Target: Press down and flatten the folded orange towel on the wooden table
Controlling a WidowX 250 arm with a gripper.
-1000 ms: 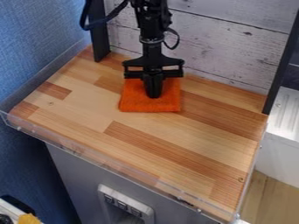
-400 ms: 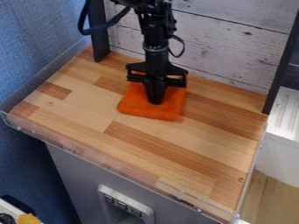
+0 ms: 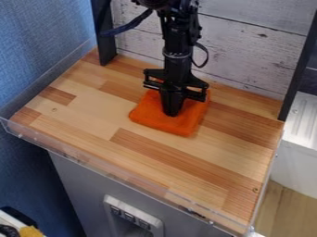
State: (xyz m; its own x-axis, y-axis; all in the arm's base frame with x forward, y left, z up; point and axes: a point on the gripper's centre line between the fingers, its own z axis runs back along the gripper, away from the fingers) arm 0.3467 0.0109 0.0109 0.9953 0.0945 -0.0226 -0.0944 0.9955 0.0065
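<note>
The black gripper [image 3: 171, 112] points down onto an orange cloth [image 3: 165, 122], with its tip against the cloth's upper middle. The cloth lies flat as a folded square on the wooden tabletop [image 3: 93, 111], turned at an angle, toward the back and a little right of the middle. The gripper covers part of the cloth's surface and back edge. The fingers' tips come together in one dark narrow shape, pressed down on the fabric.
A low clear rim [image 3: 111, 173] runs along the table's front and sides. Behind stands a whitewashed plank wall [image 3: 248, 51] between two dark posts. A blue wall [image 3: 37, 41] is at the left, and a white metal surface [image 3: 303, 120] lies beyond the right edge.
The gripper has moved right and toward the front. The orange cloth has slid along with it and turned clockwise, still flat on the table.
</note>
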